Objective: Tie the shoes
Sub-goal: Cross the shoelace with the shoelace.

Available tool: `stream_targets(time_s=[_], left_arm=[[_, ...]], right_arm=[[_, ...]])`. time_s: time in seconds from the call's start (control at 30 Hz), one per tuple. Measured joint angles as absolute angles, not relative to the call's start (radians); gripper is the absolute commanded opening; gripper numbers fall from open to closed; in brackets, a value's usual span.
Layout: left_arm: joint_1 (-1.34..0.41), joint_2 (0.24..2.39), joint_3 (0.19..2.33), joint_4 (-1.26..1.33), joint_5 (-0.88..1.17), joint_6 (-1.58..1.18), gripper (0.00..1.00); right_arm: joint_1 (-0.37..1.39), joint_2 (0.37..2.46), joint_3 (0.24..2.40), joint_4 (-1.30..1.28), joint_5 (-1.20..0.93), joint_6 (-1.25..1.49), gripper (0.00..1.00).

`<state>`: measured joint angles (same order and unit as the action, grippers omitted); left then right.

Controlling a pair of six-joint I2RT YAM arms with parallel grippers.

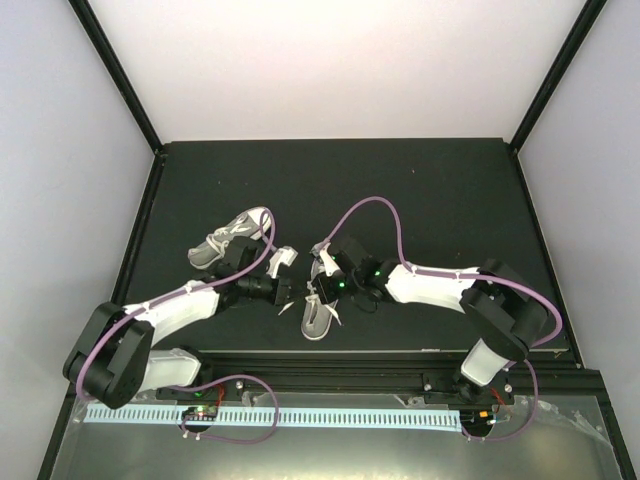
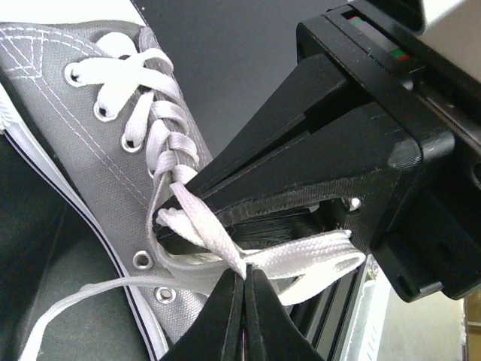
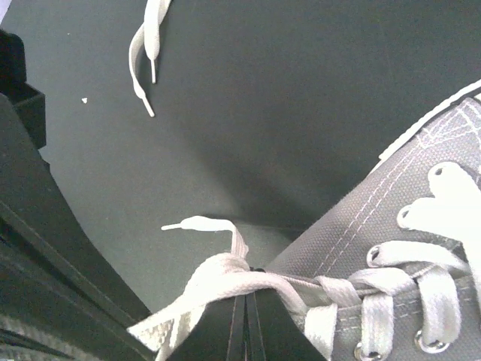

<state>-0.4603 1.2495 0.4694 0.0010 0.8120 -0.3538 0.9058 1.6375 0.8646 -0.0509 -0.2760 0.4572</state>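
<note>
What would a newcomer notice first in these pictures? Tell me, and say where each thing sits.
The left gripper and right gripper meet tip to tip over the near shoe, at the front middle of the black mat. Each is pinched shut on a strand of its white lace. The second shoe lies apart to the left, beyond the left arm.

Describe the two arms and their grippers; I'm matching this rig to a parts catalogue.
The left arm and right arm have white shells with black joints. A lilac cable loops along each. The left gripper and right gripper are black, with matte, wedge-shaped fingers tapering to thin tips. A green light glows at the right wrist.
</note>
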Motion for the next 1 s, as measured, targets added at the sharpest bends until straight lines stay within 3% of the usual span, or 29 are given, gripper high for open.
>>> stream_targets(time_s=[0.1,0.43,0.63,1.0], left_arm=[[-0.463,1.254,0.465,0.001,0.812,-0.355,0.07],[-0.464,1.177,0.465,-0.007,0.768,-0.389,0.51],[-0.442,1.093,0.465,-0.007,0.696,-0.437,0.52],[-0.398,1.212,0.472,-0.015,0.598,-0.503,0.50]], right_arm=[[0.908,1.637,0.862,-0.043,-0.270,0.463,0.02],[0.908,1.618,0.838,-0.022,-0.267,0.467,0.02],[0.908,1.615,0.832,-0.016,-0.268,0.466,0.02],[0.908,1.607,0.822,-0.004,-0.268,0.466,0.02]])
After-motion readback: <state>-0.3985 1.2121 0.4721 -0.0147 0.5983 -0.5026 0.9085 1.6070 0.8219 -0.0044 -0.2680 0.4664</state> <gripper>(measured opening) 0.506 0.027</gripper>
